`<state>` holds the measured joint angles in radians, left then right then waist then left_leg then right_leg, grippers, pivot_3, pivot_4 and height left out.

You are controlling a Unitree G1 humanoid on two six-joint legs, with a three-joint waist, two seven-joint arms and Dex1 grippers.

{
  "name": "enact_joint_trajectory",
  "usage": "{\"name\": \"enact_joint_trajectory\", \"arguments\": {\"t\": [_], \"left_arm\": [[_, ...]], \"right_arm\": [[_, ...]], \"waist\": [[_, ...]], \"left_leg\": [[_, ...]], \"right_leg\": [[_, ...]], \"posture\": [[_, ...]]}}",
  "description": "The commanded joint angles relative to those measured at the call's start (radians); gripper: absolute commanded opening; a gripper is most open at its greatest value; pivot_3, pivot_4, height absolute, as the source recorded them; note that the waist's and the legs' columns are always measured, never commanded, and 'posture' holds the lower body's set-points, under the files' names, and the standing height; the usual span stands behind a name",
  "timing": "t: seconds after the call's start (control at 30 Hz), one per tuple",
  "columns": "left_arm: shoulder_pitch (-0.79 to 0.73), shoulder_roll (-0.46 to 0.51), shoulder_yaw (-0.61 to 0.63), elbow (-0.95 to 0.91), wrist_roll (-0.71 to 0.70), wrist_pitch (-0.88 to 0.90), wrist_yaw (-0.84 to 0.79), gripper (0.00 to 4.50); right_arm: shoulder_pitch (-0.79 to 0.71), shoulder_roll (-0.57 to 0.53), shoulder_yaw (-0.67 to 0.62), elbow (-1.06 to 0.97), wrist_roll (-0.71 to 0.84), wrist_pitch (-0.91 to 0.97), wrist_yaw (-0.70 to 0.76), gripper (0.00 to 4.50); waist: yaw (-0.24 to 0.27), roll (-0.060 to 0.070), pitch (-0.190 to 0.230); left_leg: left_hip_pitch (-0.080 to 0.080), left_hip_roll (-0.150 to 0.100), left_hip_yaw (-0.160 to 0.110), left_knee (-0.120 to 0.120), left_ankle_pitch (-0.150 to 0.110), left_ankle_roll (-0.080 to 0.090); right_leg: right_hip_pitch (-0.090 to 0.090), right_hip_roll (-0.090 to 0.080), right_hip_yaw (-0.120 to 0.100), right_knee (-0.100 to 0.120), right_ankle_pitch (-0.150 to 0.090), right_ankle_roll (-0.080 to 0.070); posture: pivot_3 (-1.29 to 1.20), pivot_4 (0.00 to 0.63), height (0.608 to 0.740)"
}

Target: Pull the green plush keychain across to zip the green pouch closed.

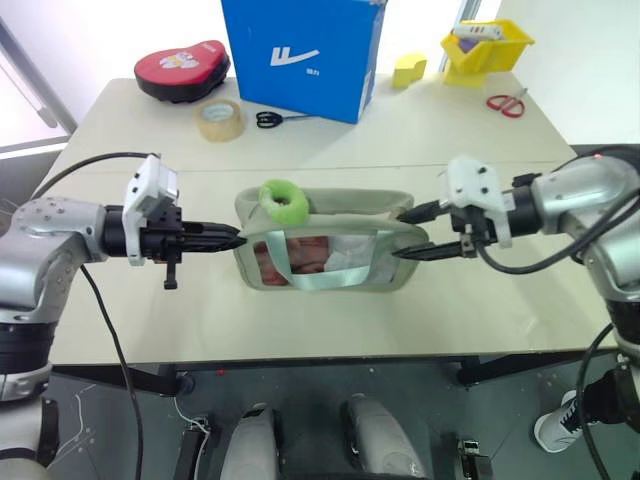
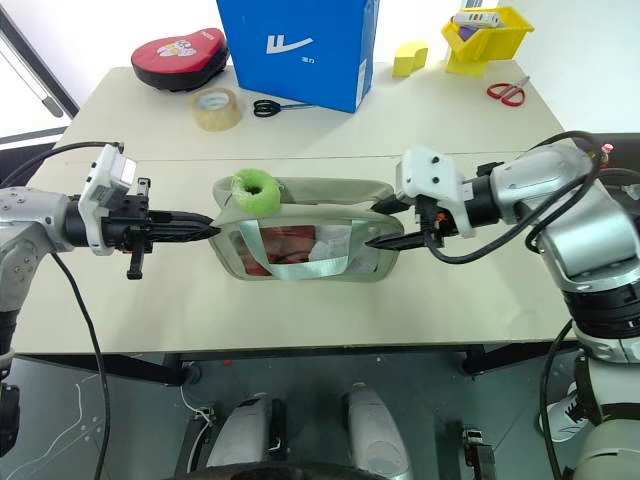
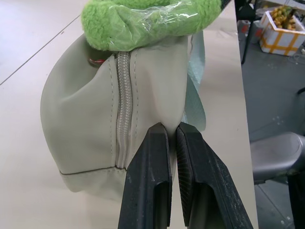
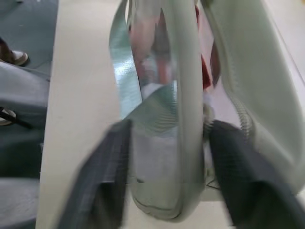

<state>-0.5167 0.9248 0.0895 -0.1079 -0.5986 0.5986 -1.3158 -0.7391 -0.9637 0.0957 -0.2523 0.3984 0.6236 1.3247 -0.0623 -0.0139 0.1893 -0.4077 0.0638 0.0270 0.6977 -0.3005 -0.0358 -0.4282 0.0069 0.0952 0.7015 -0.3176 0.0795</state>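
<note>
Pouch (image 1: 325, 250) at frame centre on the bench (image 1: 420, 150), long axis running left to right, clear window facing the near edge; red and white contents show through it, crossed by the mint strap (image 1: 330, 275). Keychain (image 1: 284, 203) sits on the pouch's upper left corner, at the zip's left end. Left tool (image 1: 238, 240), at centre left, is clenched on the fabric of the pouch's left end beside the zip. Right tool (image 1: 402, 236), at centre right, stands released, its fingers astride the pouch's right end. Upper frame: blue box (image 1: 300, 55), tape roll (image 1: 220, 120), yellow bin (image 1: 487, 45) holding small items. Bare bench lies around the pouch.
</note>
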Motion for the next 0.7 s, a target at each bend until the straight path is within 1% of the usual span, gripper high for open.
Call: {"name": "enact_joint_trajectory", "arguments": {"t": [0.03, 0.1, 0.17, 0.23, 0.37, 0.4, 0.53, 0.63, 0.67, 0.7], "left_arm": [[-0.017, -0.002, -0.009, -0.007, 0.007, -0.013, 0.0, 0.0], [-0.014, -0.006, -0.011, -0.012, 0.008, -0.014, 0.003, 0.0], [-0.008, -0.01, -0.014, -0.018, 0.009, -0.016, 0.007, 0.0], [-0.004, -0.015, -0.016, -0.023, 0.009, -0.017, 0.013, 0.0], [-0.006, -0.026, -0.021, -0.026, 0.013, -0.016, 0.024, 0.0], [-0.007, -0.027, -0.02, -0.027, 0.011, -0.015, 0.026, 0.0], [-0.006, -0.027, -0.02, -0.03, 0.01, -0.013, 0.034, 0.0], [-0.003, -0.026, -0.019, -0.035, 0.006, -0.011, 0.041, 0.0], [-0.001, -0.025, -0.018, -0.036, 0.005, -0.01, 0.043, 0.0], [0.0, -0.025, -0.018, -0.036, 0.005, -0.011, 0.044, 0.0]], "right_arm": [[-0.034, -0.018, -0.139, -0.013, 0.117, -0.031, 0.051, 4.13], [-0.084, 0.005, -0.179, -0.001, 0.186, -0.021, 0.066, 4.13], [-0.145, 0.045, -0.167, 0.017, 0.213, -0.012, 0.049, 4.13], [-0.213, 0.102, -0.096, 0.05, 0.165, -0.022, 0.012, 4.13], [-0.337, 0.26, 0.099, 0.157, -0.016, -0.128, -0.051, 4.13], [-0.358, 0.289, 0.129, 0.178, -0.044, -0.142, -0.059, 4.13], [-0.411, 0.379, 0.2, 0.241, -0.109, -0.172, -0.075, 4.13], [-0.424, 0.414, 0.231, 0.266, -0.147, -0.181, -0.082, 4.13], [-0.427, 0.421, 0.24, 0.277, -0.162, -0.18, -0.087, 3.9], [-0.429, 0.424, 0.243, 0.284, -0.169, -0.18, -0.086, 3.56]], "waist": [[0.003, 0.0, 0.0], [0.006, 0.0, 0.0], [0.005, 0.0, 0.0], [0.003, 0.0, 0.0], [0.002, 0.0, 0.0], [0.001, 0.0, 0.0], [0.018, 0.0, 0.0], [0.02, 0.0, 0.0], [0.02, 0.0, 0.0], [0.019, 0.0, 0.0]], "left_leg": [[0.0, 0.0, 0.0, 0.0, 0.0, 0.0], [0.0, 0.0, 0.0, 0.0, 0.0, 0.0], [0.0, 0.0, 0.0, 0.0, 0.0, 0.0], [0.001, 0.0, 0.0, 0.0, 0.0, 0.0], [0.001, 0.0, 0.0, 0.0, 0.0, 0.0], [0.001, 0.0, 0.001, 0.0, 0.0, 0.0], [-0.001, 0.0, 0.0, 0.0, 0.0, 0.0], [-0.001, 0.0, 0.0, 0.0, 0.0, 0.0], [-0.001, 0.0, 0.0, 0.0, 0.0, 0.0], [-0.001, 0.0, 0.0, 0.0, 0.0, 0.0]], "right_leg": [[0.0, 0.0, 0.0, 0.0, 0.0, 0.0], [0.0, 0.0, 0.0, 0.0, 0.0, 0.0], [0.0, 0.0, 0.0, 0.0, 0.0, 0.0], [0.0, 0.0, 0.0, 0.0, 0.0, 0.0], [0.001, 0.0, 0.0, 0.0, 0.0, 0.0], [0.001, 0.0, 0.0, 0.0, 0.0, 0.0], [-0.001, -0.001, -0.001, 0.0, 0.0, 0.0], [-0.001, -0.002, -0.001, -0.001, 0.0, 0.0], [-0.001, -0.002, -0.001, -0.001, 0.0, 0.0], [-0.001, -0.002, -0.001, -0.001, 0.0, 0.0]], "posture": [[0.0, 0.15, 0.737], [0.0, 0.15, 0.737], [0.0, 0.15, 0.737], [0.0, 0.15, 0.737], [0.0, 0.15, 0.737], [0.0, 0.15, 0.737], [0.0, 0.15, 0.737], [0.0, 0.15, 0.737], [0.0, 0.15, 0.737], [0.0, 0.15, 0.737]]}}
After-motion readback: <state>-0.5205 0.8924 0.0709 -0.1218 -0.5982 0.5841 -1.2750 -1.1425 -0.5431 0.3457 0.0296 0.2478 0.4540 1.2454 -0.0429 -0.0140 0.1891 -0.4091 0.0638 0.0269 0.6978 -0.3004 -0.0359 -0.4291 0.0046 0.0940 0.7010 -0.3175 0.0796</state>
